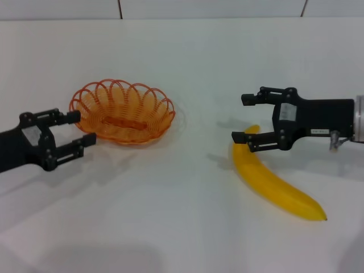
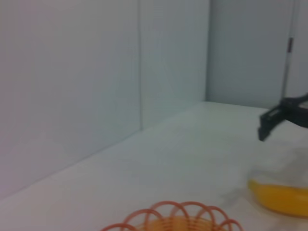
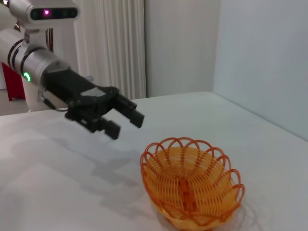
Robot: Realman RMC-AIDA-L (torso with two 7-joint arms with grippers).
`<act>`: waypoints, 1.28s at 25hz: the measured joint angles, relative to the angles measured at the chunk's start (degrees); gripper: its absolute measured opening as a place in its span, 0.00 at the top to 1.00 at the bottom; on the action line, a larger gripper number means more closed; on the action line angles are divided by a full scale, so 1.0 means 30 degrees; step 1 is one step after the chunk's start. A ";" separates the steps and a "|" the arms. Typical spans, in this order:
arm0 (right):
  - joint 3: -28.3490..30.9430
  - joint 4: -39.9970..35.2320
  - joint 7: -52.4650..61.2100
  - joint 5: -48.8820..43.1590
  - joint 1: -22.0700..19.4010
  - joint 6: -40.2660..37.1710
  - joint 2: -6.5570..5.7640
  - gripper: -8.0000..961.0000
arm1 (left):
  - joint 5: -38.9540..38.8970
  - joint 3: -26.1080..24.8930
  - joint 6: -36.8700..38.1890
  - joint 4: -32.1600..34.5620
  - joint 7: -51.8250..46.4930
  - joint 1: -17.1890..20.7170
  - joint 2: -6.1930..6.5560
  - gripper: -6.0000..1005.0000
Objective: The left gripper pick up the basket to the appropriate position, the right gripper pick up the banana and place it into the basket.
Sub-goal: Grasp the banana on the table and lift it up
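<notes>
Now my left claw [image 1: 79, 128] hovers just beside the basket [image 1: 123, 112], fingers spread apart, the far fingertip at the looped orange rim and the near one just short of the basket's side; nothing is clamped between them. That basket sits upright on the white table [image 1: 170, 216], toward my left. My right claw [image 1: 245, 118] hangs above the stem end of the banana [image 1: 276, 181], fingers likewise wide apart and gripping nothing. Bright yellow, the banana lies flat on the table to my right, well apart from the basket.
</notes>
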 joint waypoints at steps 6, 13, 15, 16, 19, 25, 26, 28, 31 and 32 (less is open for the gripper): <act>-0.1644 -0.5164 0.3723 -0.0165 -0.1877 -0.0888 0.0115 0.08 | -0.0002 0.0213 -0.0101 -0.0182 0.0243 0.0176 0.0018 0.40; -0.5594 -1.1908 0.9586 -0.2890 -0.3928 -0.0414 0.0201 0.08 | -0.0137 0.0040 -0.0553 -0.0300 0.0367 0.0988 0.0020 0.40; -0.6407 -1.2793 1.0967 -0.3930 -0.4067 -0.0240 0.0202 0.08 | -0.0140 0.0039 -0.0887 -0.0510 0.0381 0.1052 0.0011 0.40; -0.6740 -1.3079 1.1517 -0.4411 -0.4066 -0.0191 0.0205 0.08 | -0.0140 0.0040 -0.1020 -0.0616 0.0388 0.1056 0.0015 0.40; -0.7485 -1.3412 1.2870 -0.5871 -0.3883 -0.0175 0.0204 0.08 | -0.0140 0.0073 -0.1283 -0.0818 0.0413 0.0994 0.0042 0.40; -0.8053 -1.2763 1.3573 -0.6900 -0.3360 -0.0110 0.0176 0.08 | -0.0139 0.0177 -0.1380 -0.0828 0.0450 0.0929 0.0040 0.41; -0.8063 -1.2619 1.3581 -0.6974 -0.3312 -0.0061 0.0173 0.08 | -0.0139 0.0186 -0.1386 -0.0828 0.0451 0.0930 0.0038 0.41; -0.8073 -1.2112 1.3598 -0.7083 -0.3127 0.0035 0.0156 0.08 | -0.0138 0.0196 -0.1389 -0.0828 0.0453 0.0930 0.0034 0.41; -0.8058 -1.1247 1.3631 -0.7283 -0.2708 0.0143 0.0113 0.08 | -0.0136 0.0220 -0.1398 -0.0827 0.0458 0.0933 0.0029 0.41; -0.8057 -1.1025 1.3645 -0.7379 -0.2582 0.0232 0.0112 0.08 | -0.0135 0.0228 -0.1400 -0.0828 0.0461 0.0936 0.0026 0.41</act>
